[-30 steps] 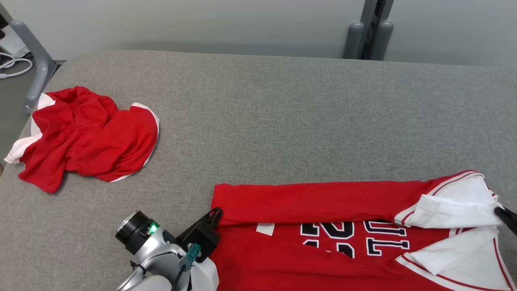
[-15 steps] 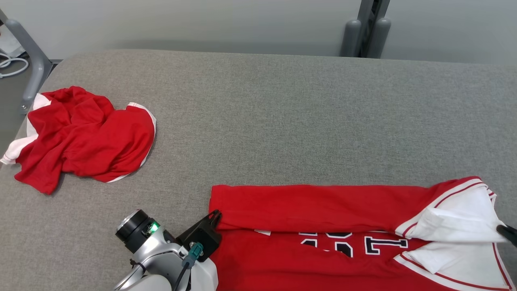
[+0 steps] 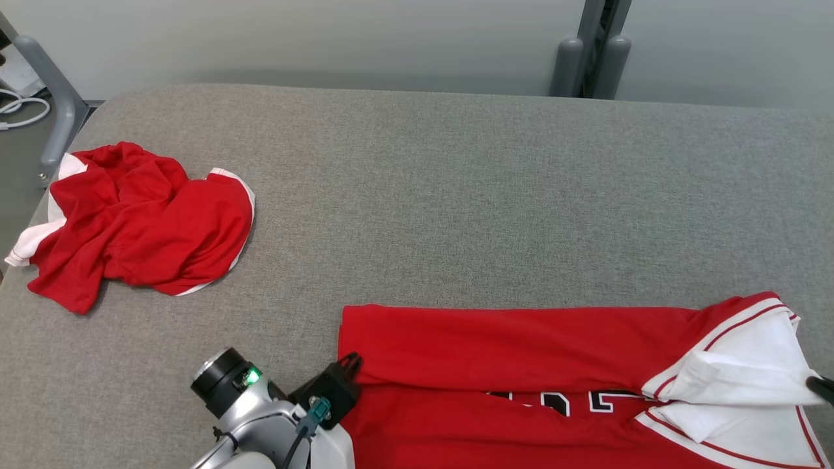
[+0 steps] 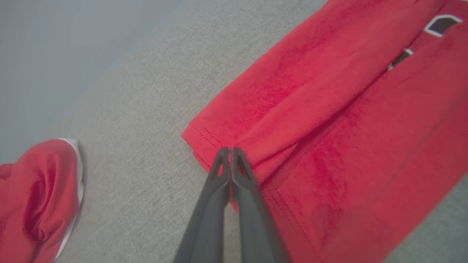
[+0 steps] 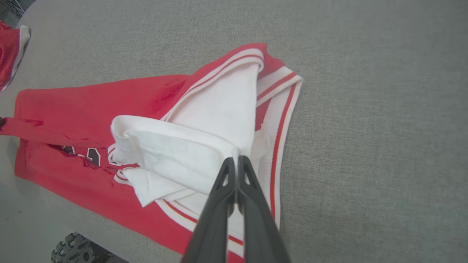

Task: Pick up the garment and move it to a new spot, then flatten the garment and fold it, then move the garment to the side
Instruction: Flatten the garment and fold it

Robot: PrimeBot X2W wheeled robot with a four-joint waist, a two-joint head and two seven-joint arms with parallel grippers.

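The red jersey (image 3: 521,339) is lying half folded along the table's (image 3: 456,182) near edge. The left gripper (image 4: 230,150) is pinching its red hem corner between closed fingers (image 4: 217,193), while the right gripper (image 5: 237,159) is clamping its white fold.

The garment's (image 3: 521,339) folded-over red flap has been drawn further toward the robot. It now covers most of the black-and-white numerals (image 3: 586,400), which showed more fully a second ago. The left gripper (image 3: 352,359), jaws pinched on the flap's hem corner, has pulled back with it. The right gripper (image 3: 822,385), barely inside the head view, seems to have done likewise.
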